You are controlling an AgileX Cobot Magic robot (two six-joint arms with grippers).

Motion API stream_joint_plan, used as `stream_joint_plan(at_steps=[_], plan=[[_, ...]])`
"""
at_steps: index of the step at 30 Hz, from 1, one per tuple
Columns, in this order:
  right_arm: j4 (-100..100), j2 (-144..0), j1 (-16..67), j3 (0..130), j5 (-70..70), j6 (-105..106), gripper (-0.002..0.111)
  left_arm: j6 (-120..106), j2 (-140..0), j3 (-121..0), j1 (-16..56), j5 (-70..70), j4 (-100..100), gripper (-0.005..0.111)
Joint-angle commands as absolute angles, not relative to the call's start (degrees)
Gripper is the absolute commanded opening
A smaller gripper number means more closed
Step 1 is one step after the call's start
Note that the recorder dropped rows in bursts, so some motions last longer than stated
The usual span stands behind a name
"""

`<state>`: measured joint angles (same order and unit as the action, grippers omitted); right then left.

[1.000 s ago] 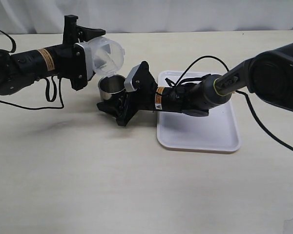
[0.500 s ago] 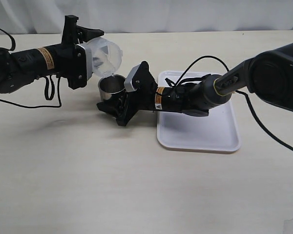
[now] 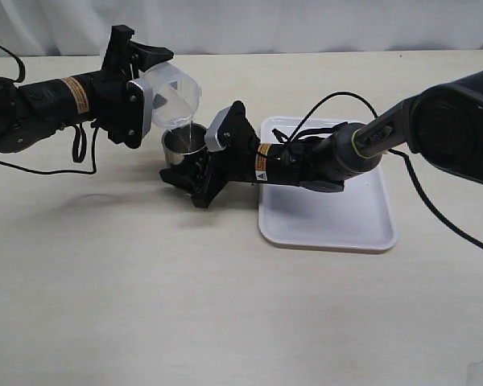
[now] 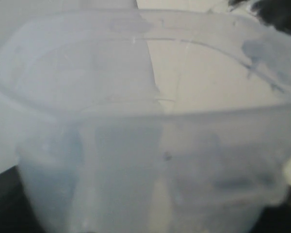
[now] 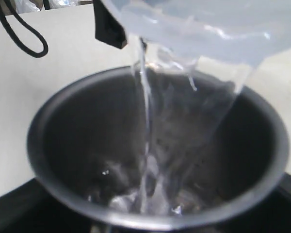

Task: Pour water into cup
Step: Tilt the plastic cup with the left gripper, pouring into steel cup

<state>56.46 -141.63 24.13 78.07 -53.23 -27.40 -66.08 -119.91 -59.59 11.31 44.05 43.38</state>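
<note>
- Two grips: left gripper (image 3: 145,95) is grasping tilted beaker (image 3: 175,95); right gripper (image 3: 189,163) is clasping cup (image 3: 182,145).
- Water (image 5: 145,121) is streaming into cup, over beige table (image 3: 145,281), just beside white tray (image 3: 330,221).
- Pale curtain (image 3: 306,24) is hanging behind.

Pale beige matte counter (image 3: 185,305) fills nearly the whole exterior view, plain surface, no visible seams. Far edge meets a white, slightly creased backdrop (image 3: 306,24); can't tell if it's wall or fabric. Light is even and diffuse, with only soft, faint shadows on the counter. No floor or windows in view.
</note>
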Motion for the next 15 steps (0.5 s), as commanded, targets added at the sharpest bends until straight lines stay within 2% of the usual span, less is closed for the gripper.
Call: stream_joint_plan(at_steps=[1,15], plan=[[57.3,-142.11,24.14,77.91,-51.09,-27.82,0.004,-68.29,-119.59,-60.13,11.41,45.77,42.24,0.0],[57.3,-142.11,24.14,77.91,-51.09,-27.82,0.004,-73.83,-119.59,-60.13,11.41,47.66,42.24,0.0]])
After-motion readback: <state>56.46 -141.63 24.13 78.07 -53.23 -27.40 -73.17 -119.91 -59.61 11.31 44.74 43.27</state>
